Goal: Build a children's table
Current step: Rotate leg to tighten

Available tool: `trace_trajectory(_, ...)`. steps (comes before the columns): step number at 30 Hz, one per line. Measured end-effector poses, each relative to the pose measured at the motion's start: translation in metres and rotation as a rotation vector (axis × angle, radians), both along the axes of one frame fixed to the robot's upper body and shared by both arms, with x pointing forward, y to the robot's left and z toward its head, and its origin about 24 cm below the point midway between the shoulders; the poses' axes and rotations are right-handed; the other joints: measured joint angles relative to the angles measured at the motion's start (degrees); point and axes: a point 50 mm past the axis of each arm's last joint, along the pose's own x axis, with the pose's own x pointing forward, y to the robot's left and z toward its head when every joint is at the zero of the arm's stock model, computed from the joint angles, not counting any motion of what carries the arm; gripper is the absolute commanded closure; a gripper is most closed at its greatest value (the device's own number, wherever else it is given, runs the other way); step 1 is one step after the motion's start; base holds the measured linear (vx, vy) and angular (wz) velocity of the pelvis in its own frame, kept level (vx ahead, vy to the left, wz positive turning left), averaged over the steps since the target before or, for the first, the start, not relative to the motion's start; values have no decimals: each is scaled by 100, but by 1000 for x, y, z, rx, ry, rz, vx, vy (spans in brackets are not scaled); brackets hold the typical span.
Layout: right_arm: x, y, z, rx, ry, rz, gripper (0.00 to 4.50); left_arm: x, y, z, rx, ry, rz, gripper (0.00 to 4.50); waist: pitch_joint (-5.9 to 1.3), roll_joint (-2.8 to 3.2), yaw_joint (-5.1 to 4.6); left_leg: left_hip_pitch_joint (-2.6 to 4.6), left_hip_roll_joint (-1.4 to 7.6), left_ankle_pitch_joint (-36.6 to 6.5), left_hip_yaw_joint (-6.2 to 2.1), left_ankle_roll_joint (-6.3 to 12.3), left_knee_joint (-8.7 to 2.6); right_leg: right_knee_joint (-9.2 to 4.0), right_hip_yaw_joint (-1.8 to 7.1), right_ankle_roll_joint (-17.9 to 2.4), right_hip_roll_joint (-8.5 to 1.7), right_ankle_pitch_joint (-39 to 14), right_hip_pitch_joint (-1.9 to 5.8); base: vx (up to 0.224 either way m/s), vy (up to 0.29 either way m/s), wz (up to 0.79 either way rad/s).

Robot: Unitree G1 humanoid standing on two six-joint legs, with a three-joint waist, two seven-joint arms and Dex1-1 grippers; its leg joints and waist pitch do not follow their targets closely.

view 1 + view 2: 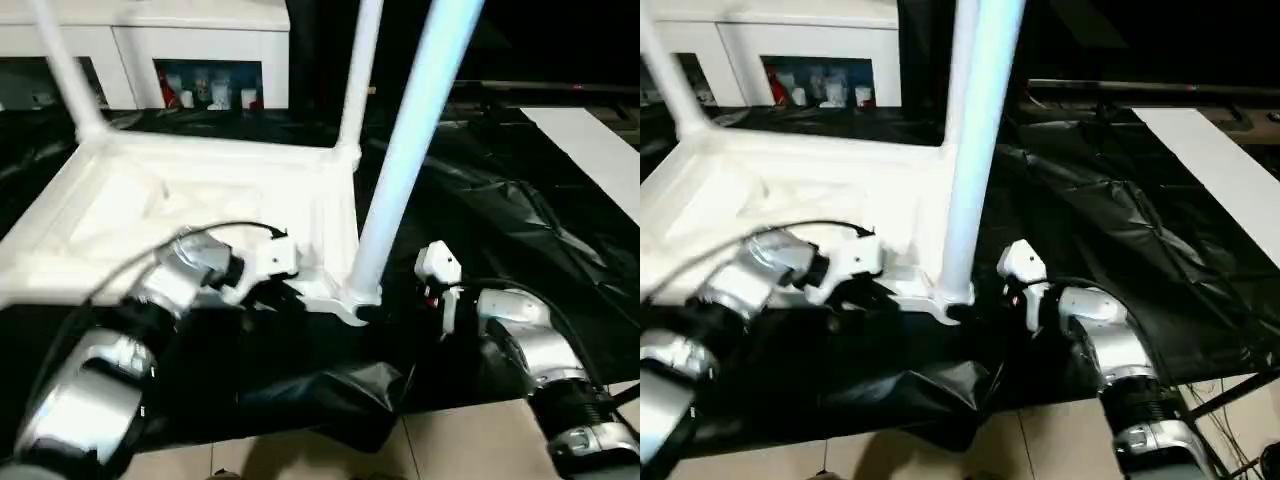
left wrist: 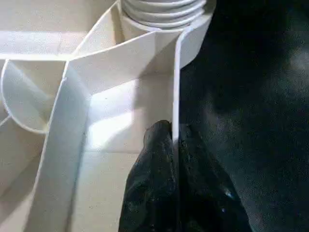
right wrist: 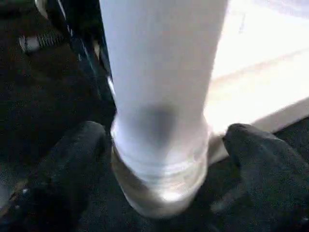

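Observation:
The children's table top (image 1: 200, 200) lies upside down, its ribbed underside facing up. White legs stand upright in three corner sockets: the far left leg (image 1: 65, 70), the far right leg (image 1: 360, 70) and the near right leg (image 1: 410, 150). My left gripper (image 2: 175, 133) is shut on the thin rim wall (image 2: 176, 72) of the top, just short of the near right socket (image 2: 164, 9). At the foot of the near right leg, my right gripper (image 3: 161, 140) stands open, with one black finger (image 3: 72, 154) on each side of the tube.
Crinkled black sheeting (image 1: 500, 200) covers the work surface under the top. A flat white board (image 1: 600, 150) lies at the far right. A white cabinet (image 1: 200, 50) with small coloured items stands behind. Tiled floor (image 1: 460, 440) shows past the near edge.

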Motion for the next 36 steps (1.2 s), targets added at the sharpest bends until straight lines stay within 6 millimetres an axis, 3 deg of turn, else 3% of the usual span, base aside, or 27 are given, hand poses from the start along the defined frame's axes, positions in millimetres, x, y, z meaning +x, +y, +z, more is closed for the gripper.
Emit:
trace_trajectory(8,3,-1,1,-50,-30,9,7,-15,-18,-5,-93,-2,73,450,-7,-8,-25,42,-1,2,6,0,0,2,4,9,-1,-5,21,0,0,0)
trace_trajectory(16,6,-3,-2,-100,-36,19,7,-19,-20,-5,-100,-12,102,450,-5,-14,-51,35,-4,-1,5,2,0,-4,5,16,-3,-9,18,0,0,0)
trace_trajectory(36,12,1,-5,-81,-9,39,167,-22,-14,-3,-88,-20,114,450,-3,-22,-100,28,-3,-2,7,3,-12,-8,4,18,-1,-11,7,0,0,0)
